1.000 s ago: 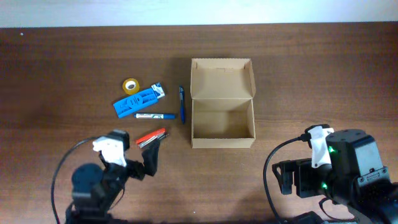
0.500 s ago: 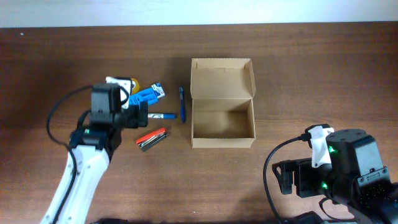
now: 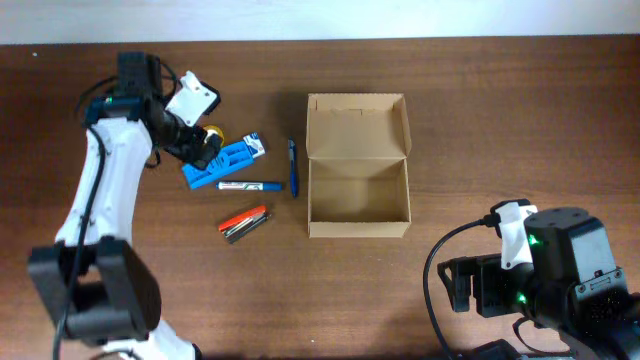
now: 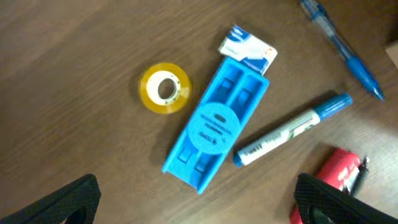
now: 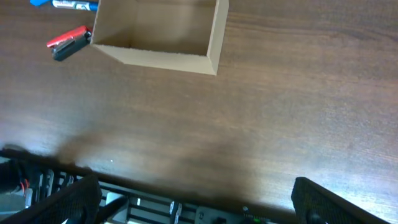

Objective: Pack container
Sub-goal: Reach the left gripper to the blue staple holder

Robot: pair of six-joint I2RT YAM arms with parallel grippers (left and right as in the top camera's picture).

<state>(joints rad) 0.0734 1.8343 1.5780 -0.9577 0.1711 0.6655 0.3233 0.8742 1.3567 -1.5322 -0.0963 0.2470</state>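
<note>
The left hand (image 3: 200, 148) has swung from the near-left edge of the desk (image 3: 500, 120) out to the far left, over the blue case (image 4: 214, 127) and yellow tape roll (image 4: 164, 89). Its jaws are wide apart and hold nothing. The right hand (image 3: 462, 285) stays parked near right, also spread and empty. The container (image 3: 358, 195) sits at centre with its lid back and nothing inside, so packing is only beginning, probably with the case.

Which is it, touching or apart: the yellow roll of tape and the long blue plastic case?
Apart. The left wrist view shows a strip of table between the yellow roll of tape and the blue plastic case.
</note>
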